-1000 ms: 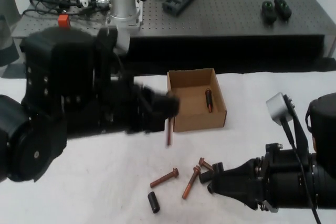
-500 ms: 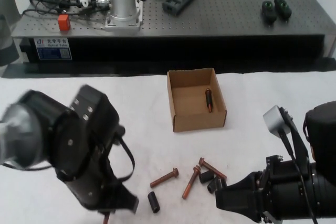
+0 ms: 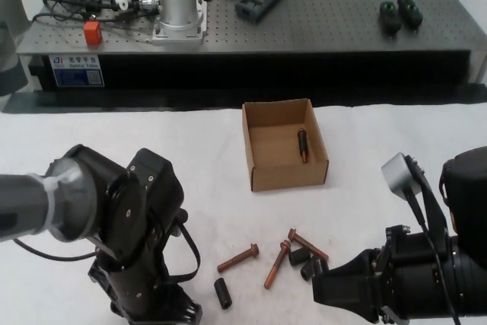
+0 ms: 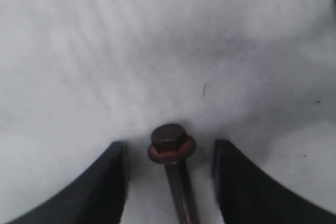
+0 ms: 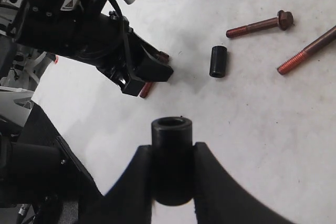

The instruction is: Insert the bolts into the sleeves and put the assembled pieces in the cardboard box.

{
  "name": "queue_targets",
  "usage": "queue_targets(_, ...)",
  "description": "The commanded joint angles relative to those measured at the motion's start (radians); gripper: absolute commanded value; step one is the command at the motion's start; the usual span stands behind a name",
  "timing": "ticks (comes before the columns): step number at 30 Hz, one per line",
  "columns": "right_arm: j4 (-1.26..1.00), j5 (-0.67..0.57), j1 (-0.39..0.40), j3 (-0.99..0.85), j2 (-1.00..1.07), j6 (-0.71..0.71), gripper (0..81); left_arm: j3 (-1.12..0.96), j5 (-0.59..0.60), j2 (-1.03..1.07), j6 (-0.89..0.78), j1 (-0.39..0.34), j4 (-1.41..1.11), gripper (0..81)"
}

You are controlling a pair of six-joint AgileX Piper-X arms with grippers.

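Observation:
My left gripper (image 4: 169, 150) is open around a copper bolt (image 4: 171, 143), which lies on the white cloth. The right wrist view shows that gripper (image 5: 148, 75) farther off, the bolt's ends poking out of it. My right gripper (image 5: 172, 149) is shut on a black sleeve (image 5: 171, 167), its bore facing outward, low at the front right (image 3: 318, 291). Loose bolts (image 3: 237, 258) (image 3: 276, 264) (image 3: 308, 245) and sleeves (image 3: 222, 293) (image 3: 301, 257) lie on the cloth between the arms. The cardboard box (image 3: 288, 175) behind them holds one assembled piece (image 3: 303, 144).
The left arm (image 3: 129, 226) fills the front left of the cloth. A perforated metal bench (image 3: 319, 13) with cables, a post and black parts runs across the back. Bare cloth lies left and right of the box.
The left arm swung from beside the box down to the front left, carrying the bolt. The right arm drew back slightly toward the front edge.

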Motion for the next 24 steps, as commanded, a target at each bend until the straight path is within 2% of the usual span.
queue_targets(1, -0.004, -0.009, -0.003, -0.004, -0.01, 0.004, 4.0, 0.008, -0.008, 0.021, -0.022, 0.003, 0.056, 33.2)
queue_targets(7, -0.004, -0.011, -0.003, -0.004, -0.017, 0.003, 4.0, 0.008, 0.104, 0.021, -0.022, 0.003, 0.05, 1.8)
queue_targets(8, -0.004, -0.011, -0.003, -0.004, -0.02, 0.003, 4.0, 0.008, 0.104, 0.021, -0.022, 0.003, 0.037, 0.3)
queue_targets(11, -0.004, -0.011, -0.003, -0.004, -0.041, 0.0, 4.0, 0.008, 0.106, 0.017, -0.025, 0.003, -0.014, 0.3)
queue_targets(13, 0.012, -0.011, -0.003, -0.004, -0.052, -0.012, 4.0, 0.006, 0.15, -0.01, -0.045, 0.003, -0.045, 0.3)
queue_targets(17, 0.14, -0.007, 0.0, -0.004, -0.056, -0.122, 4.0, 0.03, 0.342, -0.159, -0.104, 0.0, -0.227, 0.6)
queue_targets(20, 0.226, -0.011, 0.018, 0.004, -0.056, -0.187, 4.0, 0.074, 0.466, -0.288, -0.142, 0.0, -0.496, 0.6)
queue_targets(24, 0.178, -0.086, 0.072, 0.011, -0.056, -0.197, 4.0, 0.142, 0.634, -0.379, -0.247, 0.0, -0.861, 0.6)
